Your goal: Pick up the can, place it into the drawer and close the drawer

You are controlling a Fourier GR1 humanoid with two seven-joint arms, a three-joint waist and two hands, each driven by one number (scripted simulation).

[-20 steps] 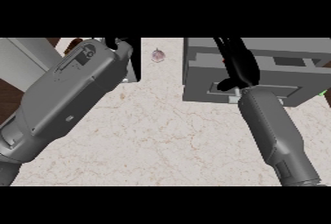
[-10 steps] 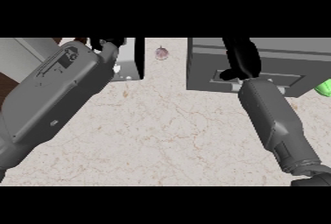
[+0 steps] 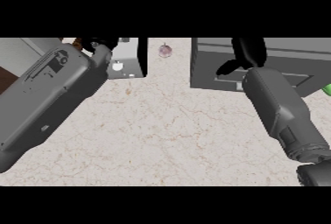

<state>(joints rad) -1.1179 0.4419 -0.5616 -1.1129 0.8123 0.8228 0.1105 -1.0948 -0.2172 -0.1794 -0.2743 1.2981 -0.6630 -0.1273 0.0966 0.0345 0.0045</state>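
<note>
Tabletop: pale marbled tabletop (image 3: 161, 135) filled most of the view, bare across its middle.
Left arm: a grey forearm (image 3: 48, 100) lay slanted across the left side; the left hand (image 3: 97, 43) showed only as a dark patch at the upper edge, and I could not tell whether its fingers were spread or curled.
Right arm: the other grey forearm (image 3: 284, 113) ran up the right side to the drawer unit.
Drawer: a dark grey drawer unit (image 3: 213, 65) stood at the upper right, its front looking nearly flush, so I judged the drawer all but closed.
Right hand: the right hand (image 3: 245, 54) rested against the drawer front, fingers straight and together, thumb out to the side, pinching nothing.
Grey box: a lighter box (image 3: 126, 61) stood just beside the left hand.
Small things: a pinkish round item (image 3: 165, 51) sat between box and drawer unit; a green scrap (image 3: 327, 89) peeked in at the right edge.
Can: no can was visible anywhere on the tabletop; I supposed it was inside the drawer, though that was hidden.
Step in hand: closing the drawer, by my reckoning; it would go best with the push kept square to the front and carried on until the face sat flush.
</note>
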